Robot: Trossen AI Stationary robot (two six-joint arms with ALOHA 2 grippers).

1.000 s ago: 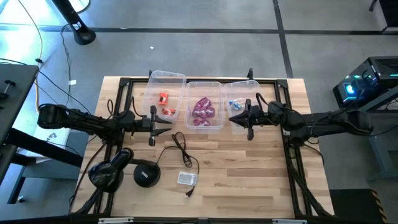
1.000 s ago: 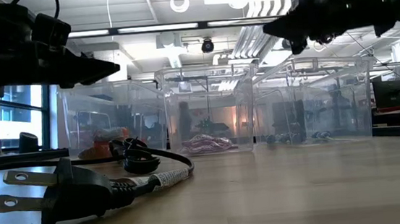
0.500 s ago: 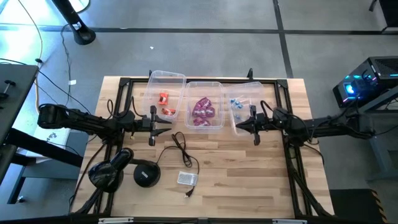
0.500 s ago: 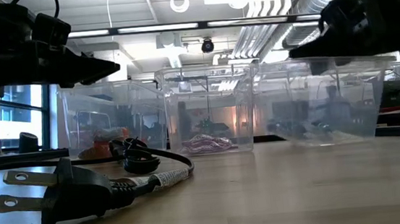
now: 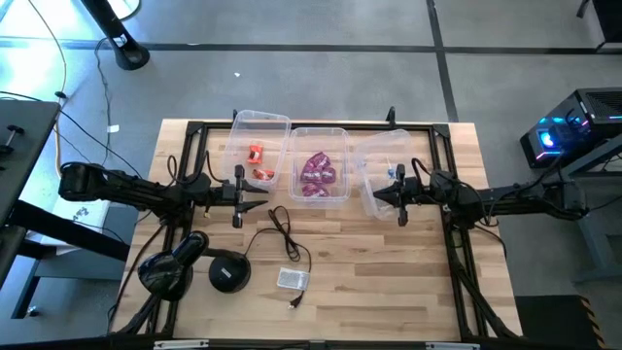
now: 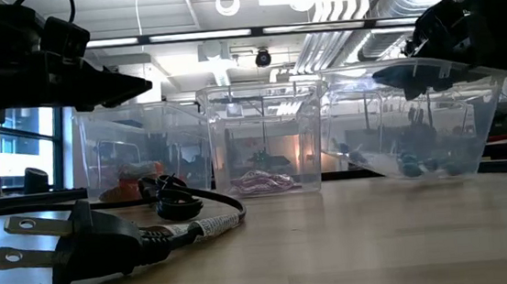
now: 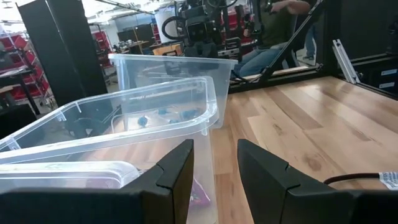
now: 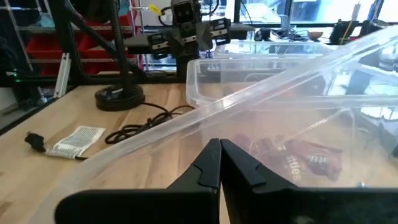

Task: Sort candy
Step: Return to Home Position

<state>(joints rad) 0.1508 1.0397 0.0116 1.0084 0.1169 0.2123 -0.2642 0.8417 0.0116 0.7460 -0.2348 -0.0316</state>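
The right pincer [image 8: 219, 148] is pinched shut, pressed against the rim of the see-through plastic bin [image 5: 382, 160] to the right of the middle see-through bin [image 5: 318, 130]. That bin is tipped up off the wooden counter [image 5: 389, 272], with the shiny blue candy [image 7: 163, 112] inside. If the arm pulls away while hooked on that rim, I think the bin could flip and spill the blue candy. The left pincer [image 7: 214, 149] waits a little open and empty, left of the middle bin, which holds the purple candy [image 5: 319, 173].
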